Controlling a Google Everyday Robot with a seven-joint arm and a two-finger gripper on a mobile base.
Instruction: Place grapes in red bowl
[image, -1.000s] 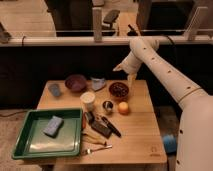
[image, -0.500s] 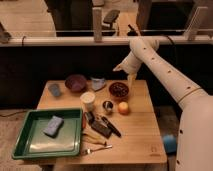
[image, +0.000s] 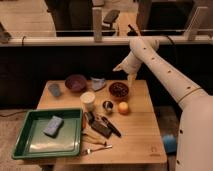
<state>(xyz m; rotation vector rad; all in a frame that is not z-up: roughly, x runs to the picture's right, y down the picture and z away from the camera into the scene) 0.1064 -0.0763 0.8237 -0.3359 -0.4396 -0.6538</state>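
Observation:
The red bowl (image: 119, 96) stands at the back right of the wooden table (image: 140, 140). A dark purple-red mass that looks like the grapes (image: 119, 89) lies inside it. My gripper (image: 126, 74) hangs well above and behind the bowl's far right rim. It reaches down from the white arm (image: 160, 62) that comes in from the right. Its fingers look spread apart and hold nothing. One fingertip (image: 131, 81) points down beside the bowl.
A purple bowl (image: 76, 82), a blue crumpled thing (image: 98, 83) and a grey-blue cup (image: 55, 89) stand at the back. A white cup (image: 88, 100), a metal cup (image: 107, 105) and an orange fruit (image: 123, 107) stand mid-table. Dark utensils (image: 105, 127) lie beside a green tray (image: 30, 147) holding a blue sponge (image: 53, 126).

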